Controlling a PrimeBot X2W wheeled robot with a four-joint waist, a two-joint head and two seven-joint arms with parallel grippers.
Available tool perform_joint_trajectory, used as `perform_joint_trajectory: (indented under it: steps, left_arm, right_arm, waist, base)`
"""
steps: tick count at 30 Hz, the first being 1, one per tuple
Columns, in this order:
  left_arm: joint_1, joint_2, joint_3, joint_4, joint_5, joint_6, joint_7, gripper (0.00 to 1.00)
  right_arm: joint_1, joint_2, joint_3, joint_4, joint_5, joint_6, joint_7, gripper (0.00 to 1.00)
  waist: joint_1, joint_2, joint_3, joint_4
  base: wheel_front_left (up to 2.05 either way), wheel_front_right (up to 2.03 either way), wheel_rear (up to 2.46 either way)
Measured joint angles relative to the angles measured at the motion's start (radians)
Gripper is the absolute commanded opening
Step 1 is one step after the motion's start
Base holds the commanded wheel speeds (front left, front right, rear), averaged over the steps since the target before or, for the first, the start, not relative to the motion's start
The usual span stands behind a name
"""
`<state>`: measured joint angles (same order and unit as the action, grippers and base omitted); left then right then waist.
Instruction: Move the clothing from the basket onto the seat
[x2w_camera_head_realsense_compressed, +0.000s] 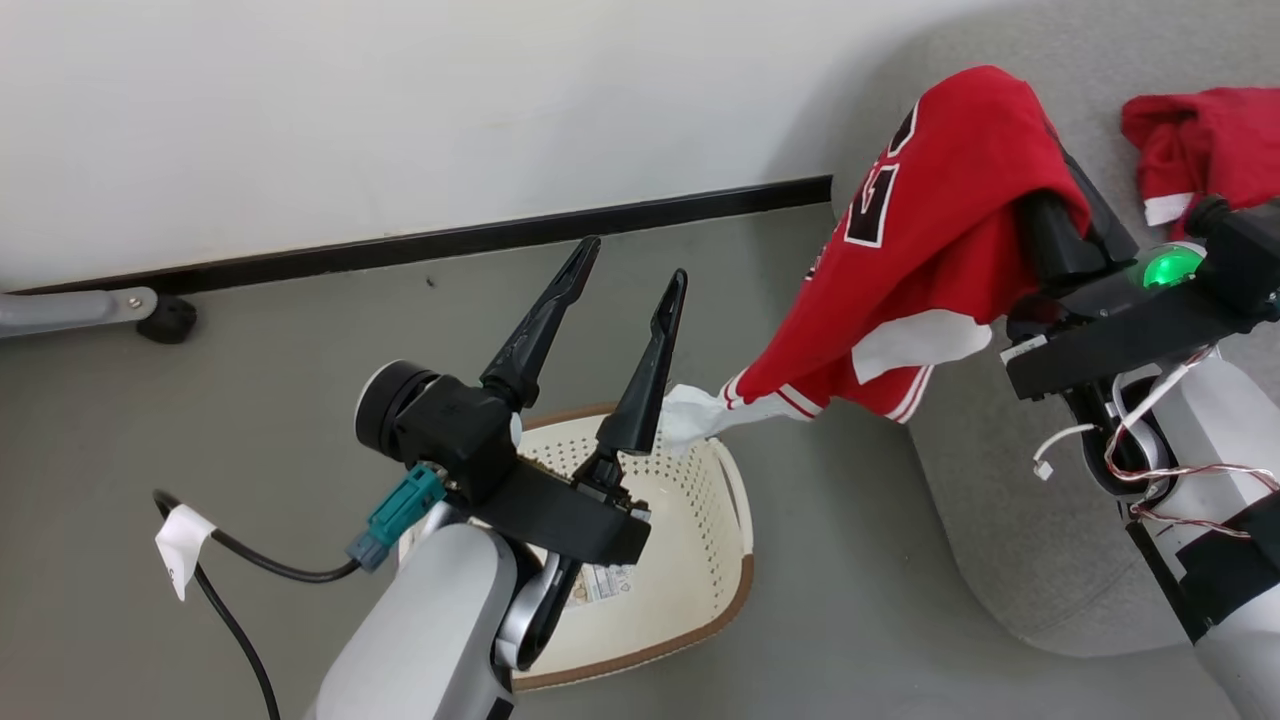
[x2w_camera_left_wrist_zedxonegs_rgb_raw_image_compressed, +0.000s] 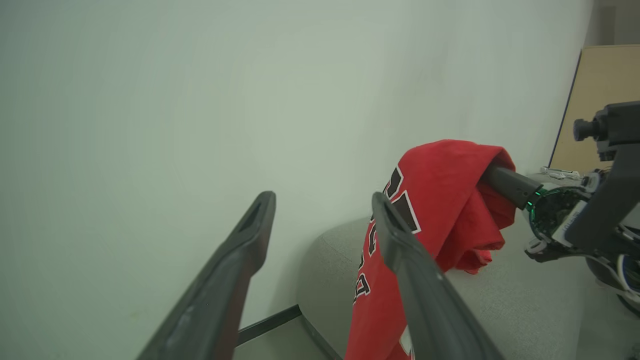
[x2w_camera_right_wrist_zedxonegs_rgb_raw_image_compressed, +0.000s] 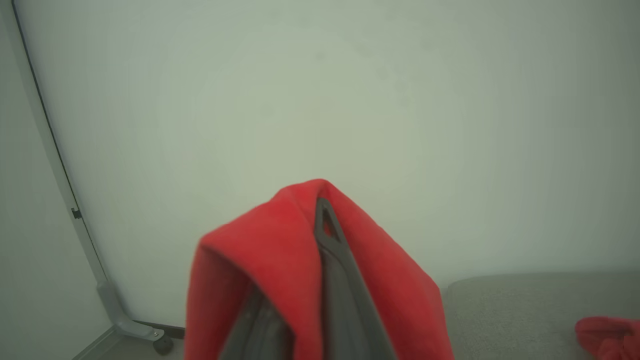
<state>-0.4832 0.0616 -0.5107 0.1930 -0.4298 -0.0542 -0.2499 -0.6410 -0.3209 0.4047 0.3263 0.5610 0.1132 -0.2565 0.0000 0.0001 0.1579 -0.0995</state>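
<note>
Right pincer (x2w_camera_right_wrist_zedxonegs_rgb_raw_image_compressed: 324, 225) clamped on red garment (x2w_camera_head_realsense_compressed: 920, 230) above the seat (x2w_camera_head_realsense_compressed: 1000, 520) edge, likely for dropping; left pincer (x2w_camera_head_realsense_compressed: 635, 262) apart, empty, beside the seat

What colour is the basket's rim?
Brown; the rim shows best in the head view.

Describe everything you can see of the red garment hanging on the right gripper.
The red garment is soft, bright fabric with black lettering outlined in white, a white lining and red-and-white striped trim. It is caught in the shut right gripper and draped over its fingers, hanging above the edge of the grey seat. One sleeve stretches toward the basket, its white end by the open left gripper; contact there is unclear.
</note>
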Motion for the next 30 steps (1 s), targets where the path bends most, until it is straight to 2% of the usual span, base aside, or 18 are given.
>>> perform_joint_trajectory:
  steps: [10, 16, 30]
  left_arm:
    - [0.000, -0.001, 0.009, 0.007, 0.003, -0.008, 0.000, 1.00]
    - [0.000, -0.004, 0.004, 0.010, 0.010, -0.017, 0.000, 1.00]
    - [-0.001, -0.007, -0.030, 0.030, 0.021, -0.018, -0.003, 1.00]
  right_arm:
    - [-0.007, -0.006, -0.045, 0.020, -0.016, 0.000, 0.000, 0.00]
    - [-0.035, -0.051, -0.102, 0.021, -0.037, 0.000, 0.000, 0.00]
    - [-0.147, -0.152, -0.258, 0.077, -0.039, -0.008, 0.000, 0.00]
  waist:
    - [0.0000, 0.0000, 0.010, -0.109]
    - [0.0000, 0.0000, 0.020, -0.161]
    - [0.0000, 0.0000, 0.084, -0.198]
  base:
    - [0.00, 0.00, 0.00]
    - [0.00, 0.00, 0.00]
    - [0.00, 0.00, 0.00]
